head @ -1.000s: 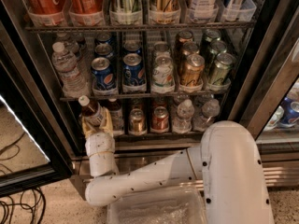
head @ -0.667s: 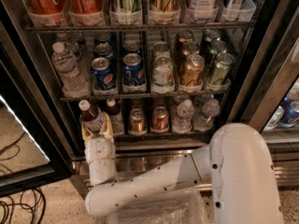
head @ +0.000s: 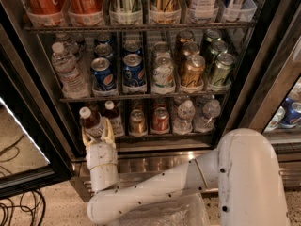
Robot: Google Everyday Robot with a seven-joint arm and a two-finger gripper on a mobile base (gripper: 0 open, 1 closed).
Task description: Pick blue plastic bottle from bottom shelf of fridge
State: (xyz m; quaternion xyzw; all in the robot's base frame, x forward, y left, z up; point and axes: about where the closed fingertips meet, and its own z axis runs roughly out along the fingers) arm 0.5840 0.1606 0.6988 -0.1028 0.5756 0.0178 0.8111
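Jaws of the gripper (head: pixel 98 134) stand clamped on the lower body of the blue plastic bottle (head: pixel 92 124), which leans with its white cap to the left at the front left corner of the bottom shelf (head: pixel 188 134) of the fridge (head: pixel 247 79). A second bottle (head: pixel 114 119) stands upright just beside it. The grasp looks done. Lifting the bottle clear of the shelf and drawing it out of the fridge appears still to remain.

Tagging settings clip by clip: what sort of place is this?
Probably a break room or shop corner: a glass-door drinks fridge, wire racks stocked with cans and water bottles. The gripper holds the blue plastic bottle at the left end of the bottom shelf.
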